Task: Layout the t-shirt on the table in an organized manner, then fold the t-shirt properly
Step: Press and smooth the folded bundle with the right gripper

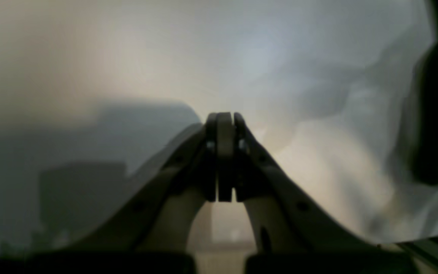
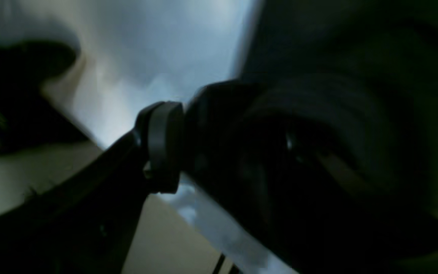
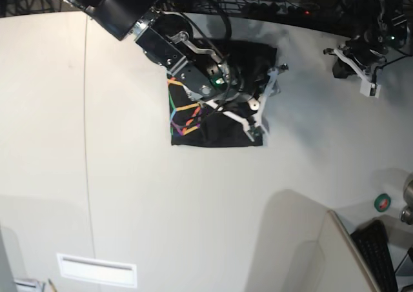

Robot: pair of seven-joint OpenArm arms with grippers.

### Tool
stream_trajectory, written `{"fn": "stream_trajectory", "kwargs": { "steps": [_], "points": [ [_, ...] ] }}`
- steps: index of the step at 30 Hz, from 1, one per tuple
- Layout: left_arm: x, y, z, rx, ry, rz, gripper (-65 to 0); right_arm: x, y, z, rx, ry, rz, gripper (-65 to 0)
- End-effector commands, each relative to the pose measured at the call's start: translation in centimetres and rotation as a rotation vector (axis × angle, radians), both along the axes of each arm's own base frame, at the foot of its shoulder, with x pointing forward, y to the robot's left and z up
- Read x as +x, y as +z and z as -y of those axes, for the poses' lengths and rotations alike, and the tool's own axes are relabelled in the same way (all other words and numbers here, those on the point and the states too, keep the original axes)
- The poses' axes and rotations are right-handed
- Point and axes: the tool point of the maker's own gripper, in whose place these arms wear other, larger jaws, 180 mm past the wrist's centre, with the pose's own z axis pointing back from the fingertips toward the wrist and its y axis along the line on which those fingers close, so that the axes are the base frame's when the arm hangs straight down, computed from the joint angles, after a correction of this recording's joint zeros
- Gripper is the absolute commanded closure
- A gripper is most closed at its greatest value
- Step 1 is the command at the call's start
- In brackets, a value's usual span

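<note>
The t-shirt (image 3: 216, 127) lies on the table (image 3: 129, 176) as a small black folded rectangle, its rainbow line graphic (image 3: 184, 115) showing at the left edge. My right gripper (image 3: 270, 102) is low over the shirt's right edge, its white fingers spread wide apart: open. In the right wrist view one finger pad (image 2: 164, 144) stands beside a bulge of black cloth (image 2: 318, 160); the other finger is lost in the dark. My left gripper (image 3: 371, 86) hovers over bare table at the far right, away from the shirt, its jaws pressed together (image 1: 224, 121) with nothing between them.
Cables and dark gear (image 3: 290, 8) line the table's back edge. A thin seam (image 3: 87, 111) runs down the left side. At the front sit a white vent panel (image 3: 97, 271), a beige board (image 3: 342, 253), a green tape roll (image 3: 383, 202) and a keyboard (image 3: 377, 256).
</note>
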Motion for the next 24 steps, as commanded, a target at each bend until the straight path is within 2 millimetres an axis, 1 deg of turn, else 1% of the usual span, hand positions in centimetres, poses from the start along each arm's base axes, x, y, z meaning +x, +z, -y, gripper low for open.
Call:
{"fn": "stream_trajectory", "kwargs": {
  "steps": [1, 2, 3, 5, 6, 8, 9, 11, 12, 13, 14, 15, 16, 19, 21, 24],
  "points": [
    [1.3, 1.3, -1.2, 0.017, 0.014, 0.046, 0.0, 1.0, 2.2, -1.7, 0.043, 0.031, 0.066, -31.4],
    [1.4, 1.5, -1.7, 0.023, 0.031, 0.053, 0.0, 1.1, 3.1, -2.5, 0.054, 0.063, 0.098, -31.4],
    [1.6, 1.8, -1.9, 0.025, 0.039, 0.061, 0.0, 0.7, 4.3, -3.5, 0.07, 0.106, 0.132, -31.4],
    [2.0, 2.1, -2.3, 0.031, 0.046, 0.07, 0.0, 0.5, 7.0, -4.7, 0.11, 0.165, 0.202, -31.2],
    [1.9, 2.1, -2.4, 0.031, 0.047, 0.069, 0.0, 0.6, 7.9, -4.5, 0.126, 0.171, 0.231, -31.2],
    [2.0, 2.2, -2.4, 0.032, 0.049, 0.073, 0.0, 0.7, 10.6, -3.8, 0.172, 0.175, 0.283, -31.2],
    [2.0, 2.2, -2.4, 0.032, 0.049, 0.073, 0.0, 1.0, 11.1, -2.7, 0.168, 0.158, 0.289, -31.2],
    [1.8, 1.9, -2.5, 0.03, 0.054, 0.064, 0.0, 1.8, 11.2, -0.4, 0.143, 0.077, 0.257, -30.5],
    [1.5, 1.7, -2.7, 0.029, 0.058, 0.056, 0.0, 2.3, 11.0, 0.9, 0.126, 0.018, 0.23, -27.6],
    [1.3, 1.6, -3.2, 0.034, 0.061, 0.047, 0.0, 3.0, 10.4, 2.6, 0.103, -0.045, 0.201, -21.5],
    [1.1, 1.4, -3.3, 0.032, 0.066, 0.039, 0.0, 3.4, 9.7, 3.9, 0.082, -0.092, 0.179, -13.7],
    [1.0, 1.2, -3.4, 0.029, 0.071, 0.035, 0.0, 3.6, 9.0, 5.0, 0.064, -0.122, 0.162, -4.2],
    [0.9, 1.1, -3.5, 0.029, 0.073, 0.03, 0.0, 3.7, 8.2, 6.2, 0.045, -0.15, 0.148, 0.0],
    [0.8, 1.0, -3.6, 0.028, 0.075, 0.027, 0.0, 3.6, 5.6, 9.3, -0.011, -0.231, 0.089, 0.0],
    [0.8, 1.0, -3.6, 0.028, 0.075, 0.027, 0.0, 3.6, 3.7, 10.6, -0.048, -0.267, 0.047, 0.0],
    [0.8, 1.1, -3.6, 0.029, 0.074, 0.029, 0.0, 3.1, 0.9, 11.8, -0.114, -0.283, -0.01, 0.0]
  ]
}}
